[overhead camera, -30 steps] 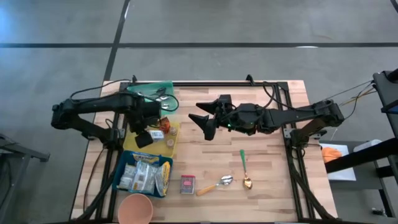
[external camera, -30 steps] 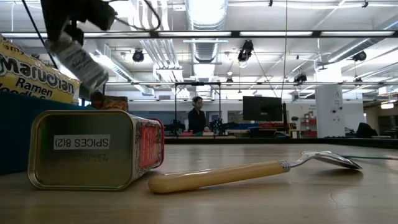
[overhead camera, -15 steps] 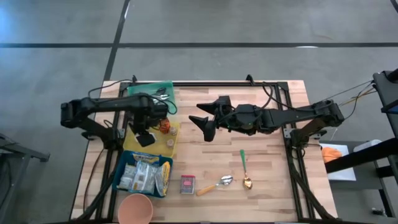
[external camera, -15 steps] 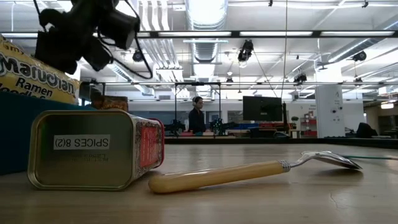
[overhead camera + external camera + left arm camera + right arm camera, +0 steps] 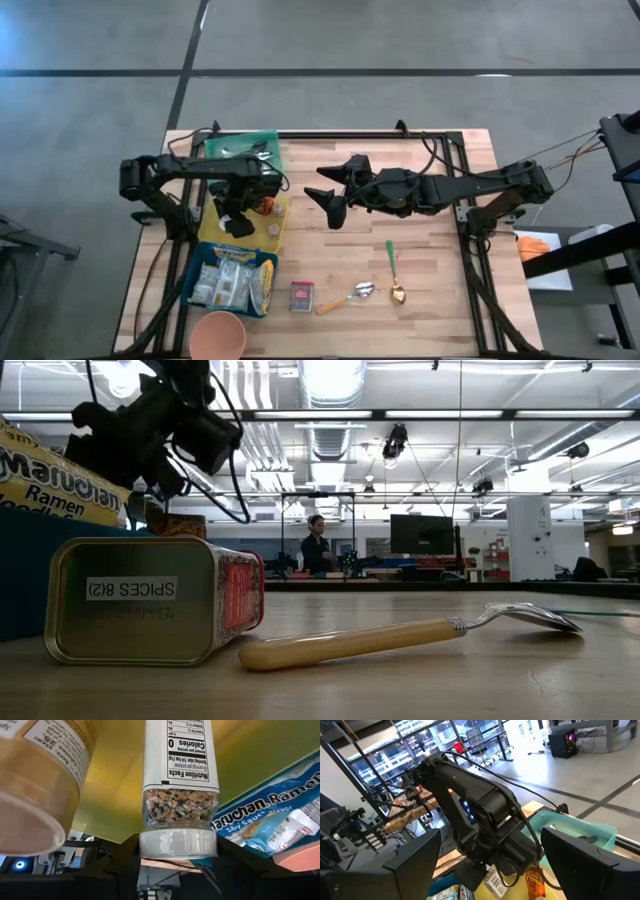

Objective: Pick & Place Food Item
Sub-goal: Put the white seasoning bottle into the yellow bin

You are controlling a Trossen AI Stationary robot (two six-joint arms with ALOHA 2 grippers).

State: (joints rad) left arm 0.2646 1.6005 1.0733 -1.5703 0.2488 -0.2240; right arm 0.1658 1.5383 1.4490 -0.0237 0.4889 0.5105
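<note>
Left hand [image 5: 234,222] is clamped on a glass seasoning jar [image 5: 179,795] — fingers part-closed against its white-lidded end, label and mixed grains showing in the left wrist view. The jar hangs over the yellow tray [image 5: 271,237] near the worktop's left edge, clear of the surface as far as I can tell. A second, paper-labelled spice tub [image 5: 40,785] sits just beside it on the same tray.

Judgement — this is the carry step: jar picked, not yet placed.

To do it well:
- Grip is right at the lid end, so the long body can swing. Move slowly, no wrist snaps.
- Lower straight down, or the jar clips the spice tub next to it.
- The blue ramen box [image 5: 232,283] lies just toward the front edge from the tray, with a pink cup [image 5: 218,336] at the front-left corner. The green bin [image 5: 244,147] sits at the back-left. Where the jar is meant to go I can't tell; wherever it is, come in from above, not across the rims.
- Release only once the base is seated — glass tips easily.

Right hand [image 5: 328,198] hovers mid-worktop with fingers spread wide, holding nothing. It's near the left arm's work area, so keep it parked there.

The spice tin [image 5: 302,296] and spoons [image 5: 380,291] near the front edge are out of the path.
</note>
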